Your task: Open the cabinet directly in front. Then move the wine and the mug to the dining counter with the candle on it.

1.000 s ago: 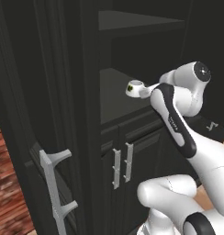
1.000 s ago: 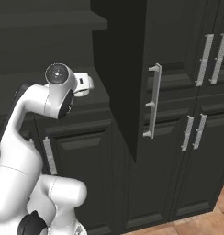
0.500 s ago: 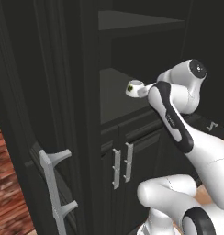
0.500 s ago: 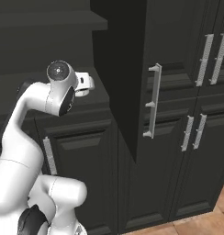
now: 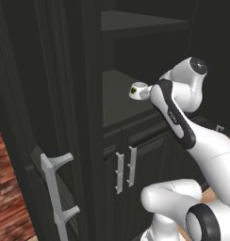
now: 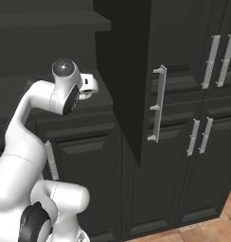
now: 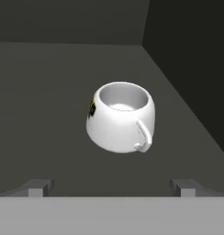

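The tall black cabinet (image 5: pixel 65 117) stands with its upper doors swung open; each raised-panel door carries a long silver bar handle (image 6: pixel 158 104). Inside, on the dark matte shelf (image 7: pixel 49 114) near its front edge and toward the right wall, the mug (image 7: pixel 120 117) sits upright, mouth up, handle turned toward the camera and slightly right. It is smooth, white and rounded, with a dark and yellow mark on its left side, unreadable. The fingers (image 7: pixel 111 187) stand wide apart just short of the mug, touching nothing.

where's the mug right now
The mug stands upright on a shelf inside the open cabinet, near its right inner wall, just ahead of the open pincer.
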